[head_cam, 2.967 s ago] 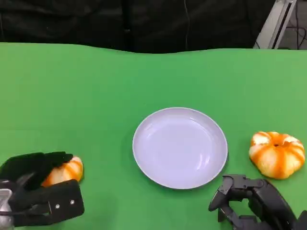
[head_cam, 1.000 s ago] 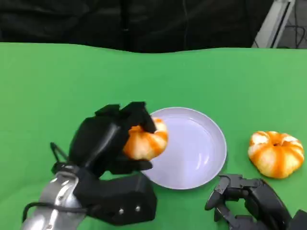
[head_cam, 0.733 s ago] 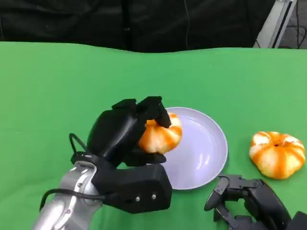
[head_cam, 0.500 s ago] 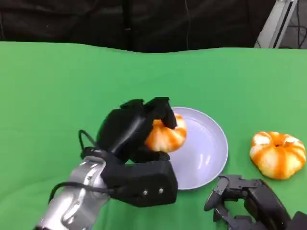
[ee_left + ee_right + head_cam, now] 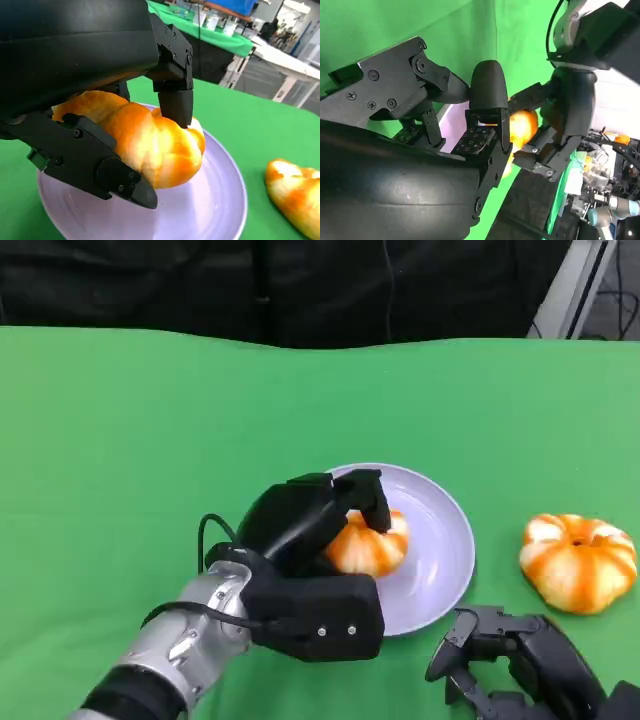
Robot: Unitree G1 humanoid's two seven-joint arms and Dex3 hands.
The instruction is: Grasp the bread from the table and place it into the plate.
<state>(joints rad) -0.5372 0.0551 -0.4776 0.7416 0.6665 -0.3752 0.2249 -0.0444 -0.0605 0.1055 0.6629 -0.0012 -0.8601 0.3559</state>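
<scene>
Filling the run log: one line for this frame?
phase: placing | left hand: holds bread over plate | right hand: idle, holds nothing | second bread: on table, right of plate

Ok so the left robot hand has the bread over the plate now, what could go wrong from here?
1. The left robot hand holds the bread roughly over the plate's middle; released there, it might roll toward the rim.
2. Fingers wrap the bread top and bottom, so opening may drag it or nudge the plate.
3. The second bread lies beside the right robot hand, which could bump it if it moves.
</scene>
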